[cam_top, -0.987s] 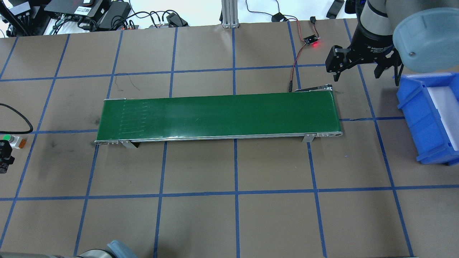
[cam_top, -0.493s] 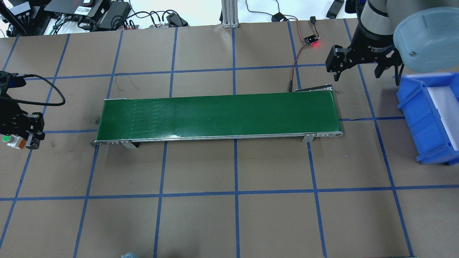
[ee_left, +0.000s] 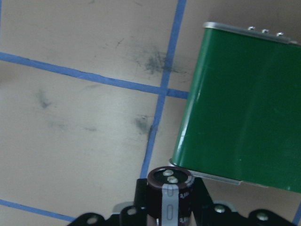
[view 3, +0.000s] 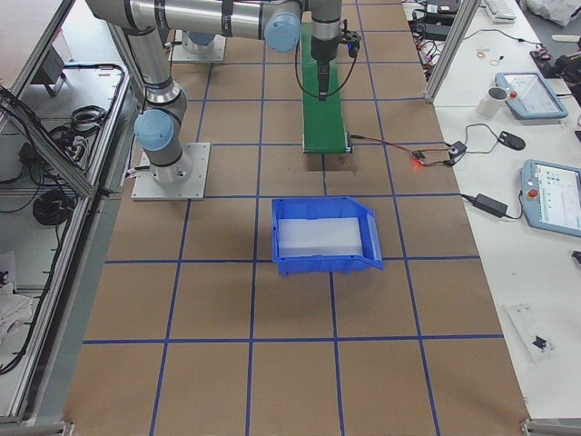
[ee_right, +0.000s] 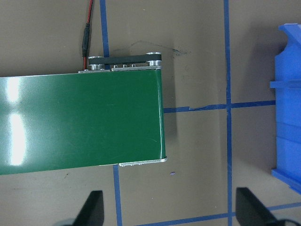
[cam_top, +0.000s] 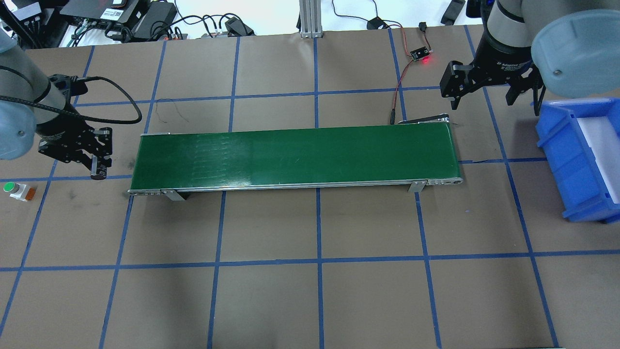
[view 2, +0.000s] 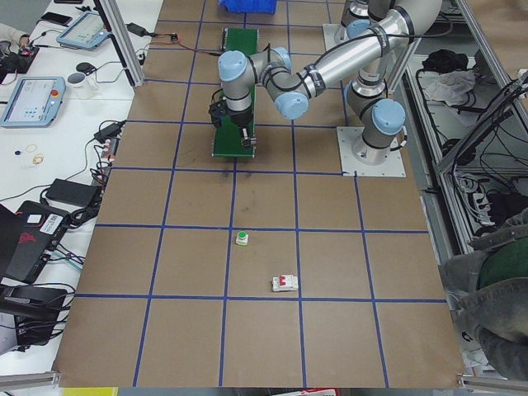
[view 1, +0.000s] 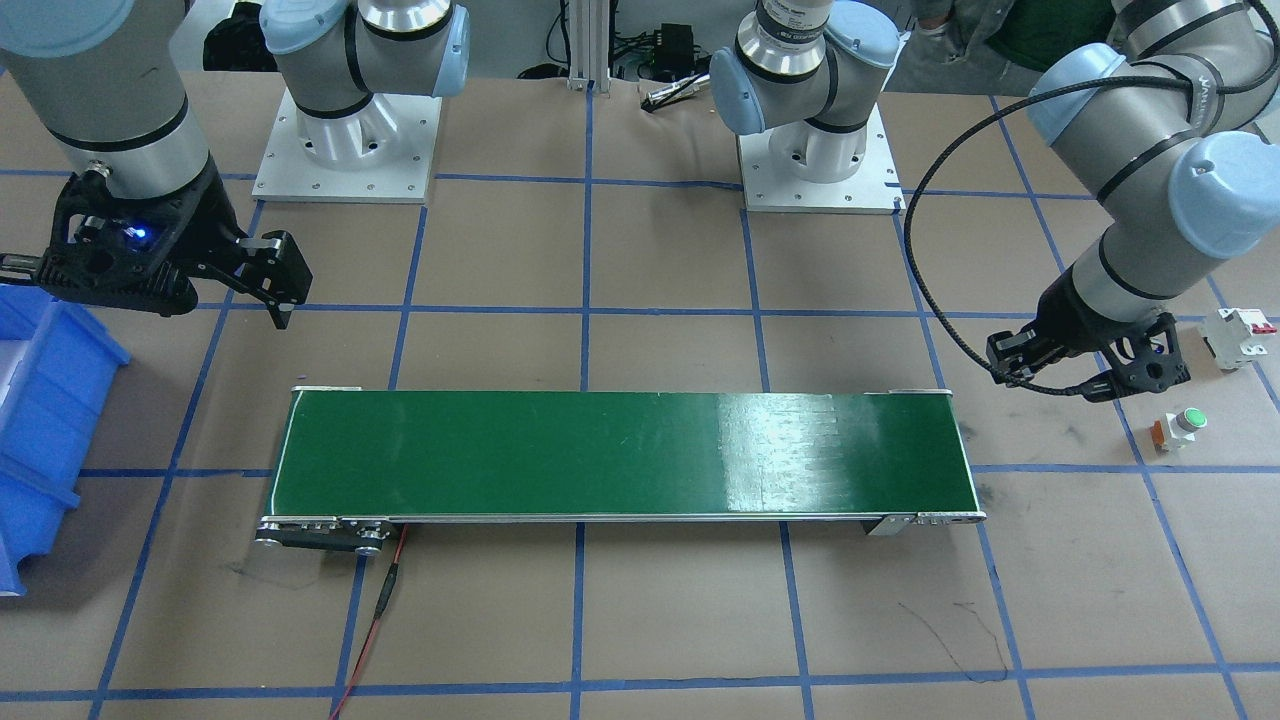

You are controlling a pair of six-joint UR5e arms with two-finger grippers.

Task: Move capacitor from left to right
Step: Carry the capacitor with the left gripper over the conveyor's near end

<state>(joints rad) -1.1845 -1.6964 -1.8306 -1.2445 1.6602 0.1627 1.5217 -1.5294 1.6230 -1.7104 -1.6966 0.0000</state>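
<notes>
The capacitor (ee_left: 169, 192), a stubby black cylinder with a silvery top, sits between the fingers of my left gripper (ee_left: 168, 207). In the overhead view my left gripper (cam_top: 98, 166) holds the capacitor (cam_top: 100, 173) above the brown table, just left of the left end of the green conveyor belt (cam_top: 295, 155). The belt's corner shows close by in the left wrist view (ee_left: 244, 108). My right gripper (cam_top: 494, 99) is open and empty, hovering beyond the belt's right end; its fingers (ee_right: 91, 207) stand wide apart in the right wrist view.
A blue bin (cam_top: 576, 160) stands right of the belt. A white push button with a green cap (cam_top: 17, 190) and a white circuit breaker (view 1: 1238, 335) lie left of my left gripper. A small sensor board with a red light (cam_top: 420, 54) and its wires lie behind the belt's right end.
My left gripper has moved right, from the overhead view's left edge past the push button to the belt's left end. The right arm has not moved.
</notes>
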